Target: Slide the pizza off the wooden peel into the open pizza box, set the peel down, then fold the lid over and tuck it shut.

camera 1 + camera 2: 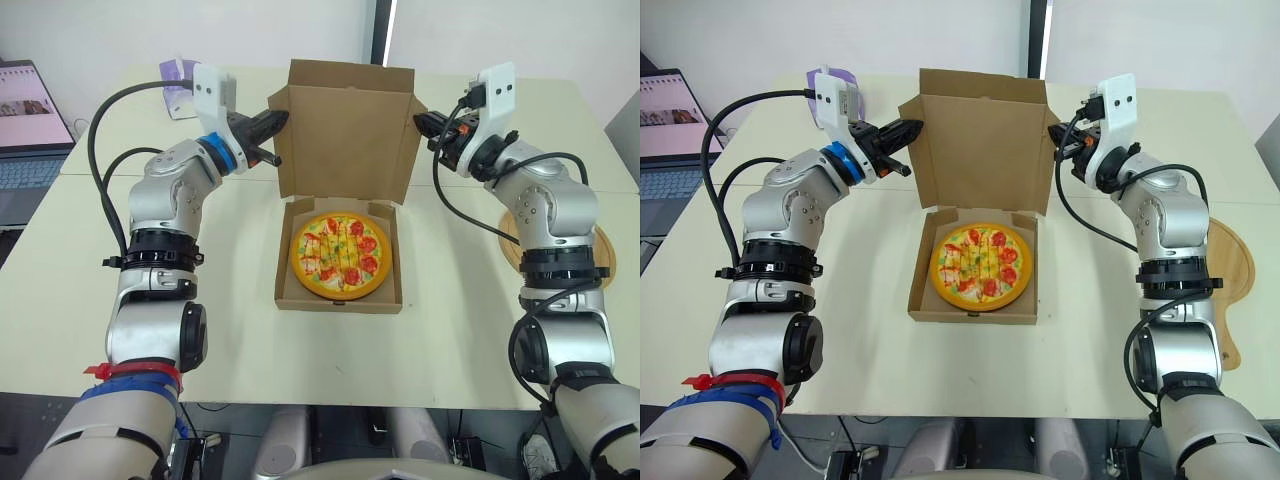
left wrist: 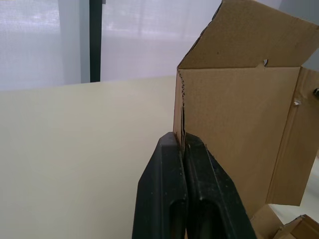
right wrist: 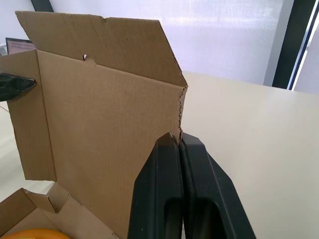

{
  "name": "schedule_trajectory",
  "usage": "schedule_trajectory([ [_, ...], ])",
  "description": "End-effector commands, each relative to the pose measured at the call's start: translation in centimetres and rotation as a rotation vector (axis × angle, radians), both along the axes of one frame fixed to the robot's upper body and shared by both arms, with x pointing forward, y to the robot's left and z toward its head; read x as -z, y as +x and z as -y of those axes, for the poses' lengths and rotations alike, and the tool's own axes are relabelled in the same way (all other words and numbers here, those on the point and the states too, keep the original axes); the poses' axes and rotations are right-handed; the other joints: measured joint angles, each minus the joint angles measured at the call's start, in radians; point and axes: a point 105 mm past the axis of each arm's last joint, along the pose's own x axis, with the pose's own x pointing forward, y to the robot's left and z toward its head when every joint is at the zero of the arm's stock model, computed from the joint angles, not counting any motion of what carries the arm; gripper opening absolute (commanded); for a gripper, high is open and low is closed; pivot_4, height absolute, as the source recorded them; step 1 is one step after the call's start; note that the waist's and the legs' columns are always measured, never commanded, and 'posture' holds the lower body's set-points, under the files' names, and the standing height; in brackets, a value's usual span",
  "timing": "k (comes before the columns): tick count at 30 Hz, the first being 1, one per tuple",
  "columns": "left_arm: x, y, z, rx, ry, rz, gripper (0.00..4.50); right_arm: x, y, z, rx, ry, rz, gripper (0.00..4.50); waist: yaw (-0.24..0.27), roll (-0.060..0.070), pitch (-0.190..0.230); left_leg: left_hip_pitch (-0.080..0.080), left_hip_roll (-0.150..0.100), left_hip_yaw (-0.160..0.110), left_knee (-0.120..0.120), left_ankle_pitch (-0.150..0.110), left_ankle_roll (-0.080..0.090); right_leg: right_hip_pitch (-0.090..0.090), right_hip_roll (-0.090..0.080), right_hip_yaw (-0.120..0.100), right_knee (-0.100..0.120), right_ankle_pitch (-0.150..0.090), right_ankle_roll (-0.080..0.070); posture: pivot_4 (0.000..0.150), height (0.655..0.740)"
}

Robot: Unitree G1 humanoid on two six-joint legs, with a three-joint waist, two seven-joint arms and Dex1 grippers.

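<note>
Pizza box [image 1: 335, 302]: brown lid [image 1: 345, 125] upright, pizza [image 1: 340, 255] inside; left fingers [image 2: 164, 199], right fingers [image 3: 159, 199] pinch lid edges

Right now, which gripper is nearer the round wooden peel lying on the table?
Right. The right gripper pinches the brown cardboard lid on the peel's side; the left gripper pinches the lid's opposite edge, farther away.

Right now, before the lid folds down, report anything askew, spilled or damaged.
Nothing stands out. The pizza lies whole inside the box base, the lid stands upright and untorn, the left gripper and right gripper each pinch one of its side edges, and the peel lies flat on the table.
</note>
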Motion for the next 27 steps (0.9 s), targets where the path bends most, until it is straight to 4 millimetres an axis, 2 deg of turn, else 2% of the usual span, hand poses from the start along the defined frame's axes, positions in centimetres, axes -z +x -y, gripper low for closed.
schedule_trajectory([
  [1,-2.5,-0.5,0.1,0.011,0.001,0.096,0.0,-1.5,-0.4,-0.9,-0.044,-0.018,0.071,0.02,-0.001,0.0,0.0,0.0,0.0,0.0,0.0,0.0,0.0,0.0,0.0,0.0,0.0,0.0,0.0,0.15,0.74],
  [2,-2.5,-0.5,0.1,0.011,0.001,0.096,0.0,-1.5,-0.4,-0.9,-0.044,-0.018,0.071,0.4,-0.001,0.0,0.0,0.0,0.0,0.0,0.0,0.0,0.0,0.0,0.0,0.0,0.0,0.0,0.0,0.15,0.74],
  [3,-2.5,-0.5,0.1,0.012,0.001,0.096,0.0,-1.4,-0.3,-0.9,-0.04,-0.02,0.068,0.55,-0.001,0.0,0.0,0.0,0.0,0.0,0.0,0.0,0.0,0.0,0.0,0.0,0.0,0.0,0.0,0.15,0.74],
  [6,-2.6,-0.5,0.1,0.012,0.002,0.097,0.0,-1.0,-0.2,-1.1,-0.04,-0.033,0.061,1.58,-0.001,0.0,0.0,0.0,0.0,0.0,0.0,0.0,0.0,0.0,0.0,0.0,0.0,0.0,0.0,0.15,0.74],
  [13,-2.7,-0.5,0.2,0.019,0.005,0.1,0.0,-1.0,0.7,-0.3,0.011,-0.023,0.067,1.58,-0.001,0.0,0.0,0.0,0.0,0.0,0.0,0.0,0.0,0.0,0.0,0.0,0.0,0.0,0.0,0.15,0.74],
  [16,-2.7,-0.6,0.3,0.021,0.006,0.102,0.0,-1.4,0.8,-0.2,0.009,0.007,0.077,0.98,-0.001,0.0,0.0,0.0,0.0,0.0,0.0,0.0,0.0,0.0,0.0,0.0,0.0,0.0,0.0,0.15,0.74],
  [19,-2.7,-0.5,0.2,0.018,0.005,0.103,0.0,-1.7,0.7,-0.3,-0.001,0.017,0.086,0.03,-0.001,0.0,0.0,0.0,0.0,0.0,0.0,0.0,0.0,0.0,0.0,0.0,0.001,0.0,0.0,0.15,0.74],
  [27,-2.6,-0.5,0.1,0.014,0.007,0.103,0.0,-2.0,0.5,-0.7,-0.018,0.019,0.098,0.03,-0.002,0.0,0.0,0.0,0.0,0.0,0.001,0.0,0.0,0.0,0.0,0.0,0.001,0.0,0.0,0.15,0.74],
])
